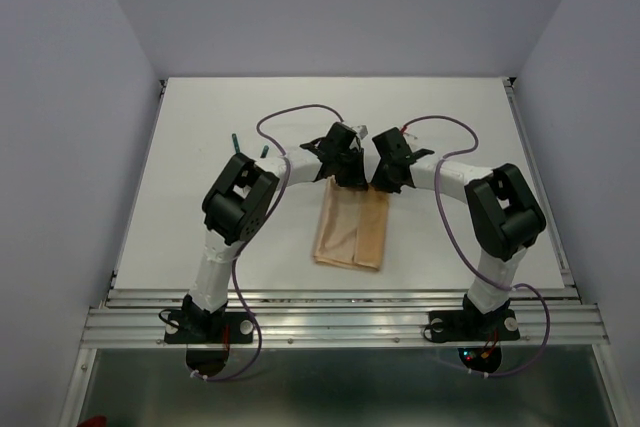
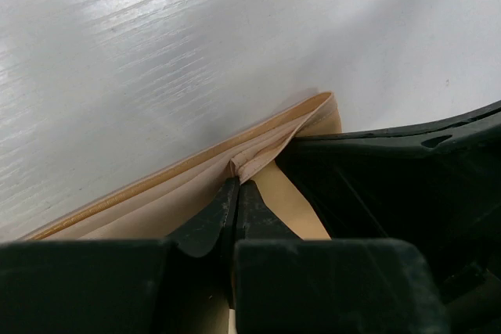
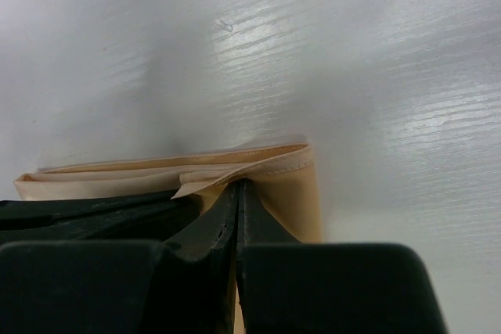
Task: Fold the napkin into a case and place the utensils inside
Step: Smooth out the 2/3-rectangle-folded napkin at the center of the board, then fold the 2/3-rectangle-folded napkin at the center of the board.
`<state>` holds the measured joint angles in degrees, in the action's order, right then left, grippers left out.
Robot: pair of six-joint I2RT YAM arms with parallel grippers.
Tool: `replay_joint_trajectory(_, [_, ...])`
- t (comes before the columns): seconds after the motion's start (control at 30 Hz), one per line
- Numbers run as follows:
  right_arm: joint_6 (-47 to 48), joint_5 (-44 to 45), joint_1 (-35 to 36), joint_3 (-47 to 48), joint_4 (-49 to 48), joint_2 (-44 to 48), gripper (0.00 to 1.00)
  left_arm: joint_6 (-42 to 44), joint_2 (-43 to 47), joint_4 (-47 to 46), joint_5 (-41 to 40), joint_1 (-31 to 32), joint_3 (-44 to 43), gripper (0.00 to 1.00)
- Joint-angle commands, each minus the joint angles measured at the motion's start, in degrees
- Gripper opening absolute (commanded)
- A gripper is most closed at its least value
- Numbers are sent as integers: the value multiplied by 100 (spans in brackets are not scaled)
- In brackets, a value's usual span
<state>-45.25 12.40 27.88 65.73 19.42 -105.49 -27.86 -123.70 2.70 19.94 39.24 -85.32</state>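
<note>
Item: peach-tan satin napkin (image 1: 350,235), folded oblong, lay centred on the white counter (image 1: 440,107). My left end effector (image 2: 237,183) and right end effector (image 3: 237,186) each pinched its 12 o'clock edge. Green-handled utensils (image 1: 237,138) lay at 10 o'clock.

Our left pincer (image 1: 347,182) and right pincer (image 1: 379,185) crowd the napkin's (image 1: 350,235) far edge, almost touching. Nothing fits between them. The bench (image 1: 450,117) lies open past them and on both sides. Utensils (image 1: 237,137) poke out behind our left arm (image 1: 240,202).
</note>
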Motion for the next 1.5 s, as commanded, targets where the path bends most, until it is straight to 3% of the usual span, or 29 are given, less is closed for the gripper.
replay_joint_trajectory(0.0, [-150,368,16,-298,80,-42,1,237,565,468,-122,-31,76,9])
replay_joint_trajectory(0.17, [-256,325,16,-587,-86,265,1,350,1259,792,-316,-92,384,40])
replay_joint_trajectory(0.3, [-256,-18,16,-913,-456,582,1,395,1733,855,-324,-92,709,52])
replay_joint_trajectory(0.5, [-221,-63,16,-825,-342,539,1,360,1964,960,-728,-268,1026,63])
replay_joint_trajectory(0.57, [-212,-63,16,-869,-351,609,1,263,1999,1145,-1710,-303,1079,69])
replay_joint_trajectory(0.63, [-194,-19,16,-922,-334,661,1,342,2025,1163,-2143,-321,1140,76])
replay_joint_trajectory(0.8, [-177,-19,16,-878,-272,653,1,465,1604,1092,-1706,-418,1079,80])
replay_joint_trajectory(1.03, [-177,34,16,-790,-167,644,1,386,1270,864,-1485,-409,1210,76])
replay_joint_trajectory(1.17, [-212,51,16,-755,-167,609,1,316,1138,767,-1221,-356,1263,68])
replay_joint_trajectory(1.3, [-299,148,16,-764,-88,583,1,202,997,636,-967,-277,1237,47])
replay_joint_trajectory(1.47, [-431,411,16,-703,149,539,2,123,988,574,-650,-250,1123,2])
